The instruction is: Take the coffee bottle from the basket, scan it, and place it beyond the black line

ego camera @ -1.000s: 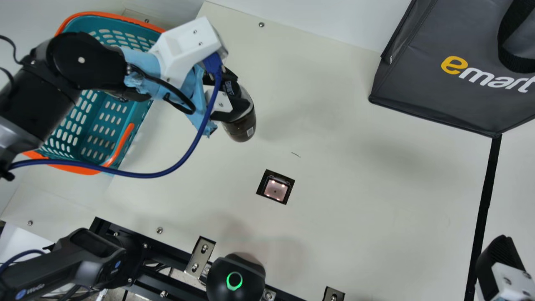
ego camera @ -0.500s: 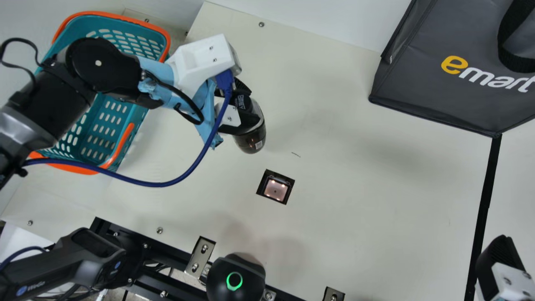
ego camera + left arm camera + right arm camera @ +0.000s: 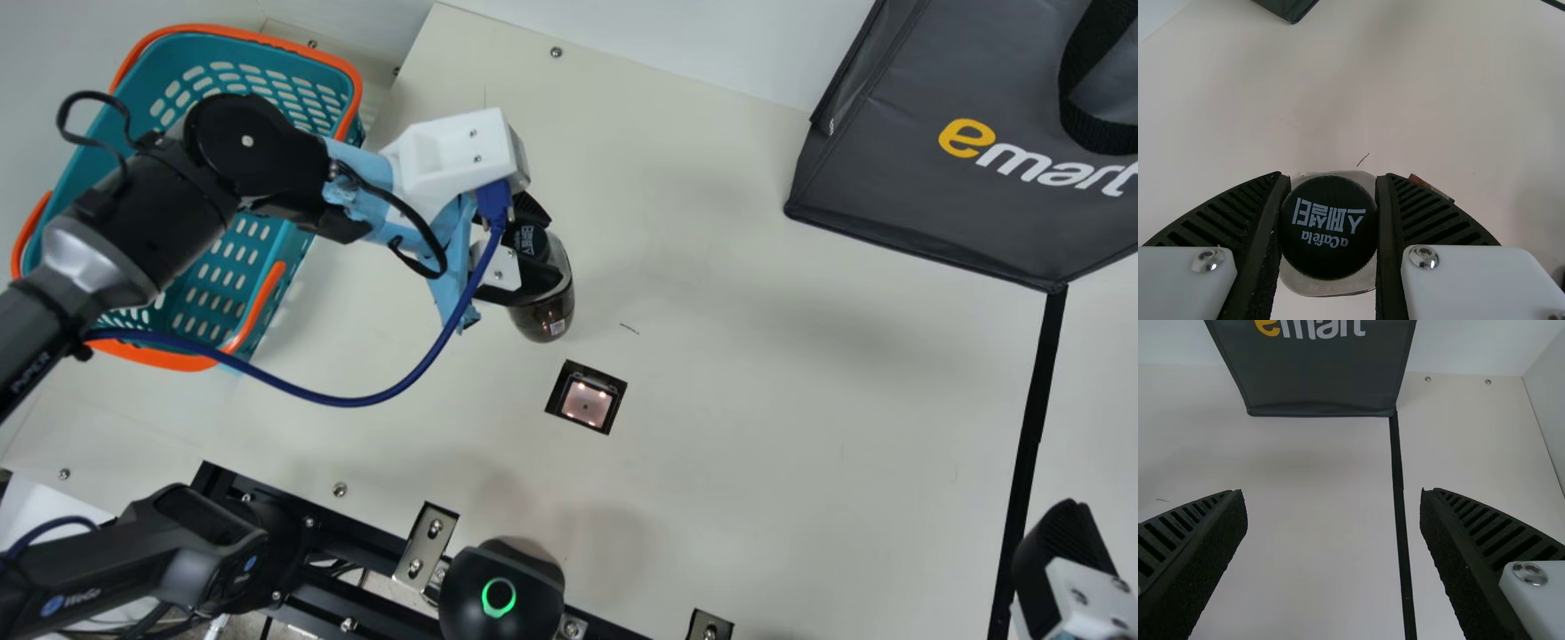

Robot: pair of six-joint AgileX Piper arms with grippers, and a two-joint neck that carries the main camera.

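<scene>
With the coffee bottle [image 3: 539, 311] gripped snugly in the left gripper [image 3: 1330, 179] and the right gripper [image 3: 1333, 499] wide, gently set the bottle down on the table short of the scanner window [image 3: 586, 403].

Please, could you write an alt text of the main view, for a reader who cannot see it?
The left gripper holds the coffee bottle, cap up, between an orange-rimmed teal basket and the square scanner window in the table. At right, a black line runs down from a dark grey bag.
</scene>
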